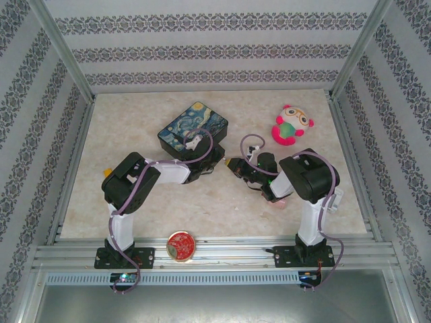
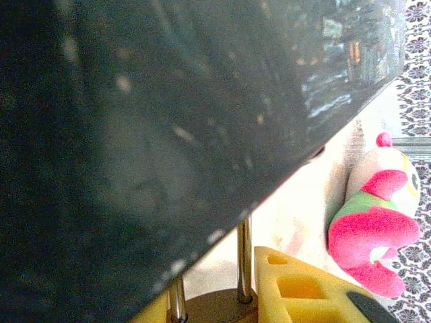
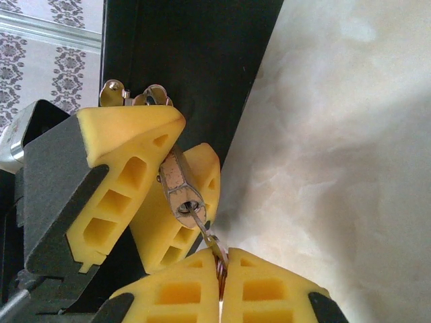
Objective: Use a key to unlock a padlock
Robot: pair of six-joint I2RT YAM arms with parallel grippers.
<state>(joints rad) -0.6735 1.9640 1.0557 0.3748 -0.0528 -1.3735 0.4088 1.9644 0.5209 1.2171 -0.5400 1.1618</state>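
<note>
From above, the left arm [image 1: 128, 185] rises from its base, folds at a high elbow and sends its forearm rightward toward the middle of the table [image 1: 202, 208]. The right arm [image 1: 313, 178] mirrors it, with its elbow up and its forearm reaching left. The two wrists meet nose to nose just in front of the Starry Night box [image 1: 192, 124].

In the right wrist view, the left claw [image 3: 180, 145] is clamped on the padlock [image 3: 176, 185], with one yellow foam finger on each side of the brass body. The padlock is held off the table, keyhole end toward the right claw. Its silvery shackle [image 3: 138, 94] pokes out beyond the fingertips, against the dark side of the box.

The right claw [image 3: 221, 269] has its two foam pads pressed together on the key [image 3: 202, 225]. The key bridges the short gap from those pads up to the keyhole. How far in the blade sits cannot be made out.

The left wrist view shows both shackle legs [image 2: 244, 262] rising from the brass body beside one yellow finger [image 2: 296, 289], with the box looming close above.

Count: two arms, two claws, one padlock, one key and one box. One pink-and-green plush owl [image 1: 291, 124] sits well apart at the far right of the table. One red round disc [image 1: 180, 244] lies on the near rail between the arm bases.
</note>
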